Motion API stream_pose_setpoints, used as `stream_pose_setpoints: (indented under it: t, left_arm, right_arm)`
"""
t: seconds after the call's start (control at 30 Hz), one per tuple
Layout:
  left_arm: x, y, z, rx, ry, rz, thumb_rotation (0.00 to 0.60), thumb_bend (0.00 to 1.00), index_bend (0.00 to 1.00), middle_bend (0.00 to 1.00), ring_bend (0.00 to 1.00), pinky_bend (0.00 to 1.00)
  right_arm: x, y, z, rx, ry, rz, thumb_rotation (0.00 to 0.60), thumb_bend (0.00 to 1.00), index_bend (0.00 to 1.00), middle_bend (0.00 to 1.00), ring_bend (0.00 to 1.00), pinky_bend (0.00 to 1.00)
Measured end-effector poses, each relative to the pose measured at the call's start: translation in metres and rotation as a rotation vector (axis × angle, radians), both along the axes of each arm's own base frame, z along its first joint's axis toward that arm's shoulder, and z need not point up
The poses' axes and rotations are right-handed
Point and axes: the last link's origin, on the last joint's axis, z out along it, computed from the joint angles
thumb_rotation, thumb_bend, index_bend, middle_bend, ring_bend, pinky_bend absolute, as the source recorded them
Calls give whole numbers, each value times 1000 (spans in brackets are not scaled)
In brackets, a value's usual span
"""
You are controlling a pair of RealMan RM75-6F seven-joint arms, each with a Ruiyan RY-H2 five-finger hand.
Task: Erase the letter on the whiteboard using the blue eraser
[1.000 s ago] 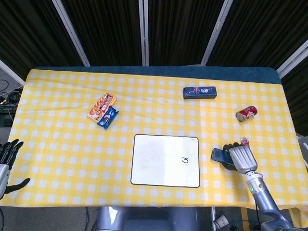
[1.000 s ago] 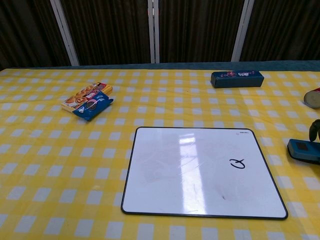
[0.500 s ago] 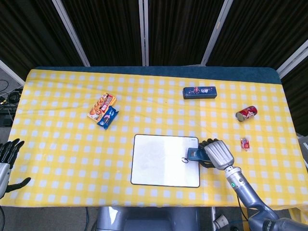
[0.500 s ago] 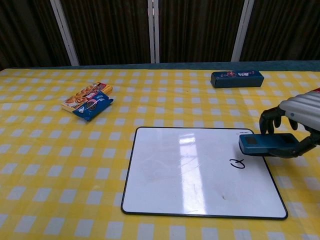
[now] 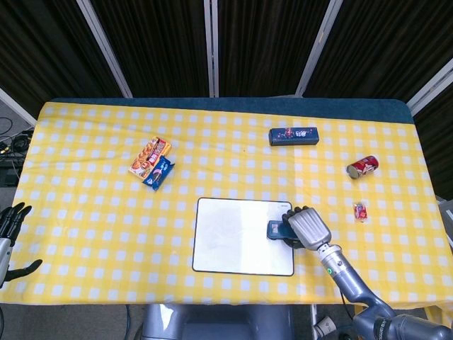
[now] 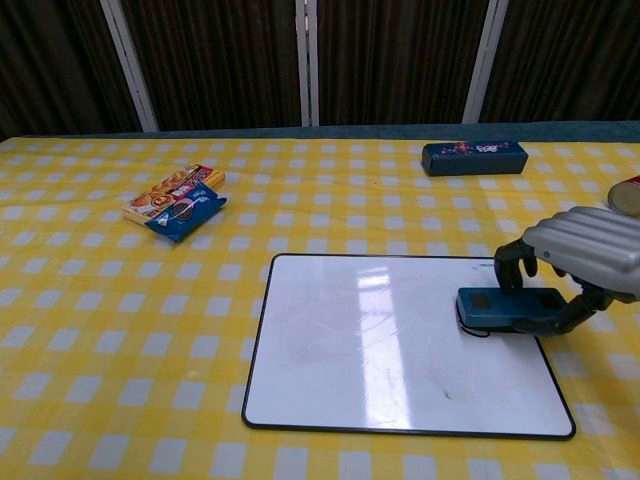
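The whiteboard [image 5: 233, 237] [image 6: 380, 350] lies flat near the table's front edge. My right hand [image 5: 306, 227] [image 6: 580, 258] grips the blue eraser [image 5: 274, 229] [image 6: 500, 309] and holds it down on the board's right part, right over the spot of the black letter. Only a thin trace of black ink [image 6: 480, 332] peeks out under the eraser's front edge in the chest view. My left hand [image 5: 10, 230] hangs open beyond the table's left front corner, holding nothing.
A dark blue box [image 5: 293, 135] [image 6: 474, 157] lies at the back, a red can [image 5: 362, 167] on its side at the right, a small red wrapper [image 5: 360, 210] close by. Snack packs [image 5: 152, 162] [image 6: 176, 203] lie at the left.
My right hand has carried the blue eraser leftward from beside the board onto it and lowered it over the letter. The left hand has stayed put.
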Motion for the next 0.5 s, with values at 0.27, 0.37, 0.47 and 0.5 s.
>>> stream_pose_setpoints:
  t: [0.27,0.37,0.47,0.5]
  left_arm:
    - [1,0,-2,-6,3,-3,600,0,0,0,0,0]
    - [1,0,-2,-4,3,-3,600,0,0,0,0,0]
    - [1,0,-2,-5,2,-4,600,0,0,0,0,0]
    - [1,0,-2,-5,2,-4,600,0,0,0,0,0]
  right_arm:
    - [13,20,-12,80,29,49,600,425,518,553,446,509]
    - [20,29,-13,115,30,76,600,434,521,557,448,509]
    - [25,36,-14,154,51,120,600,434,521,555,448,509]
    - [26,37,-15,163,62,136,600,434,521,555,448,509]
